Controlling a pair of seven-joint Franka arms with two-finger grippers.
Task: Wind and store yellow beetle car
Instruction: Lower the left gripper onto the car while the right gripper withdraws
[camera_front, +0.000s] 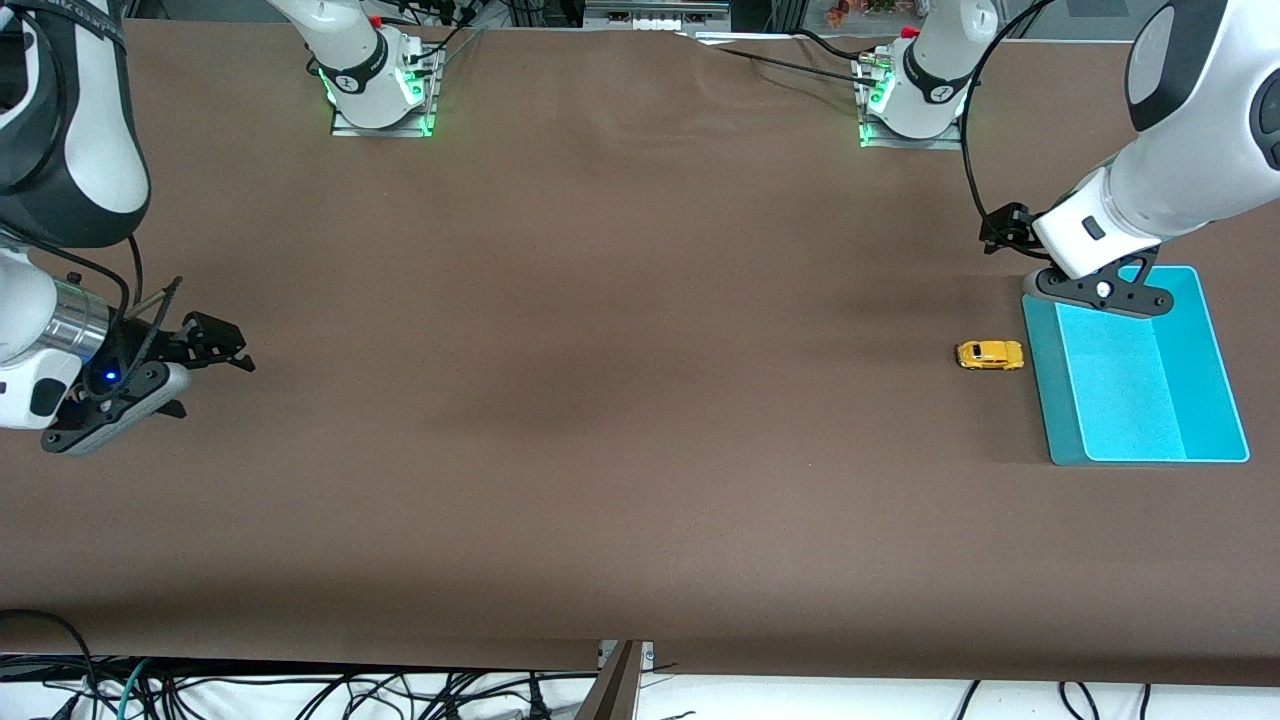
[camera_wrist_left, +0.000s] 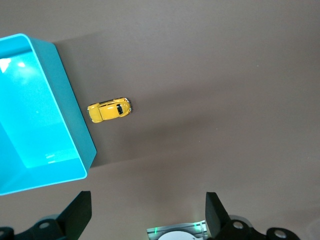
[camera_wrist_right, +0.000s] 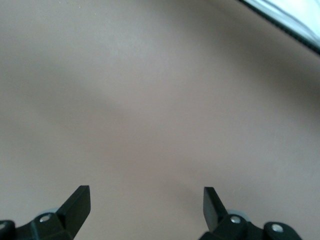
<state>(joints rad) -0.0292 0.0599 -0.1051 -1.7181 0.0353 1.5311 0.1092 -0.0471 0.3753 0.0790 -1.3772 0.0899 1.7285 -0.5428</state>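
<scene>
Cyan bin (camera_front: 1205, 360) sits at the left arm's end of the brown table (camera_front: 600, 400), open side up, nothing inside. Tangled cables (camera_front: 300, 695) run below the table's front-camera edge.

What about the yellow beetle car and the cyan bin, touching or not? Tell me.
Apart. The left wrist view shows a strip of bare table between the yellow beetle car and the cyan bin.

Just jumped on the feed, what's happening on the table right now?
Nothing is being held yet. The yellow beetle car sits on the table beside the cyan bin, outside it, toward the left arm's end. The left gripper hangs open over the bin's edge, above the table near the car. The right gripper, also open and empty, waits over bare table at the right arm's end. Winding and storing have not begun.
</scene>
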